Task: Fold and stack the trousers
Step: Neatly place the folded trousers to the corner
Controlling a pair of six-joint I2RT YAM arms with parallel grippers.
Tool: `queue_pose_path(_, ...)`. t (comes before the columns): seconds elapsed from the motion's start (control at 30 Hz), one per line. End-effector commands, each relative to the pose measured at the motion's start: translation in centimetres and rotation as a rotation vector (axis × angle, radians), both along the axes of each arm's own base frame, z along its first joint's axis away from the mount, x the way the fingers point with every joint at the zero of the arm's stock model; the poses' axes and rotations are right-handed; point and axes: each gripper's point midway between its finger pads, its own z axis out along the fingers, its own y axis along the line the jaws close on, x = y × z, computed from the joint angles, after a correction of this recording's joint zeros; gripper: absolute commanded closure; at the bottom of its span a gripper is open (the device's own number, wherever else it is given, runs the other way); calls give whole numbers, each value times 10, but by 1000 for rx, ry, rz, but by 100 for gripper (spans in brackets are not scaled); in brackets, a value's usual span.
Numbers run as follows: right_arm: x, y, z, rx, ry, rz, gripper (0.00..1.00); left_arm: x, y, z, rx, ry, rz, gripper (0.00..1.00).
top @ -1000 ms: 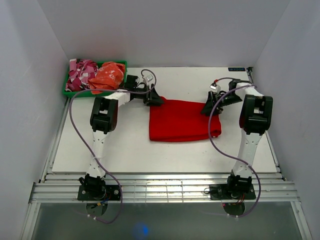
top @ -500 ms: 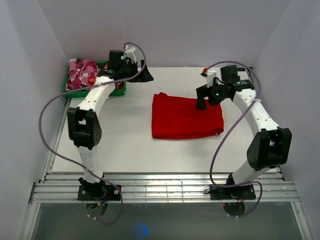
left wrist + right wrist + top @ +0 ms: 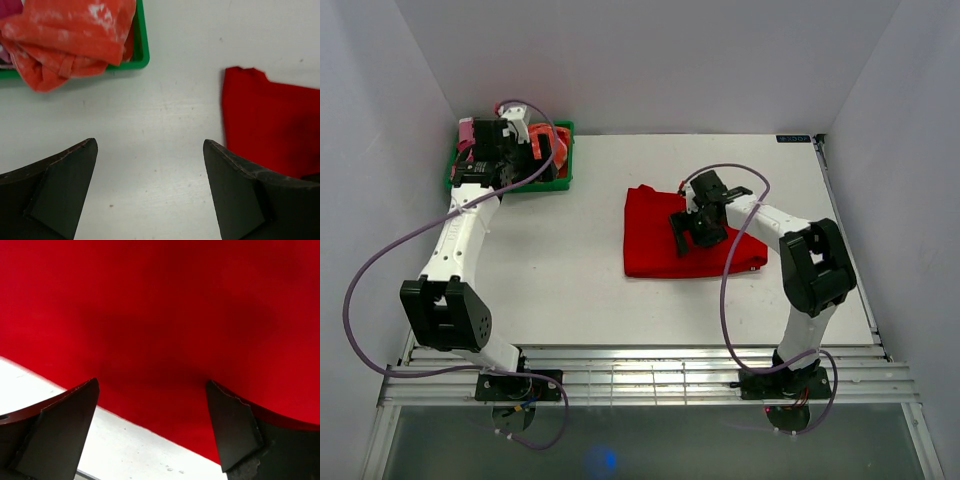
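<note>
The red trousers (image 3: 650, 243) lie folded into a flat rectangle in the middle of the table. My right gripper (image 3: 683, 232) hovers low over their middle, open, with nothing between its fingers. In the right wrist view red cloth (image 3: 160, 315) fills most of the frame, its near edge running between the fingertips (image 3: 85, 405). My left gripper (image 3: 485, 160) is raised near the green bin at the back left, open and empty. Its wrist view shows bare table between the fingers (image 3: 80, 170) and the trousers (image 3: 275, 125) off to the right.
A green bin (image 3: 564, 152) at the back left corner holds an orange garment (image 3: 75, 35) and a pink-and-white patterned one (image 3: 468, 132). White walls close in the table on three sides. Cables loop from both arms.
Both grippers have left the trousers' far edge. The left arm swung back and left to the bin, and the right gripper moved over the middle of the folded cloth.
</note>
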Motion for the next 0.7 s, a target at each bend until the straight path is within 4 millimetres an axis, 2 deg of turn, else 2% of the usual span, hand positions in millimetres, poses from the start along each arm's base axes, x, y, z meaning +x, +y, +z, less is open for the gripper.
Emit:
queue_pose_path(0.0, 1, -14, -20, -101, 3, -193, 10, -29, 14, 1, 61, 24, 44, 2)
queue_pose_path(0.03, -2, -19, -29, -127, 19, -212, 10, -33, 18, -6, 75, 41, 53, 2)
queue_pose_path(0.1, 0, -28, -47, -180, 42, -251, 10, -37, 23, -8, 85, 43, 69, 2)
queue_pose_path(0.13, 5, -28, -51, -178, 48, -261, 10, -39, 24, -8, 92, 40, 66, 2)
queue_pose_path(0.17, 9, -36, -64, -191, 79, -289, 10, -41, 28, -11, 105, 49, 81, 2)
queue_pose_path(0.23, 28, -44, -67, -197, 72, -330, 9, -43, 33, -15, 124, 55, 92, 2)
queue_pose_path(0.27, 38, -60, -80, -218, 94, -372, 9, -43, 37, -17, 144, 59, 100, 2)
queue_pose_path(0.33, 55, -79, -85, -232, 94, -423, 8, -44, 45, -19, 176, 64, 119, 2)
queue_pose_path(0.37, 69, -98, -89, -229, 105, -468, 7, -44, 49, -22, 204, 75, 124, 2)
queue_pose_path(0.43, 82, -114, -90, -234, 104, -457, 6, -44, 53, -26, 230, 95, 125, 2)
queue_pose_path(0.47, 95, -128, -88, -227, 89, -473, 6, -43, 53, -32, 253, 115, 102, 2)
queue_pose_path(0.5, 99, -136, -87, -235, 81, -469, 6, -41, 54, -29, 256, 116, 97, 2)
queue_pose_path(0.6, 112, -167, -88, -243, 71, -492, 6, -36, 53, -39, 258, 171, 83, 2)
queue_pose_path(0.67, 116, -188, -98, -262, 84, -519, 6, -34, 54, -43, 253, 193, 83, 2)
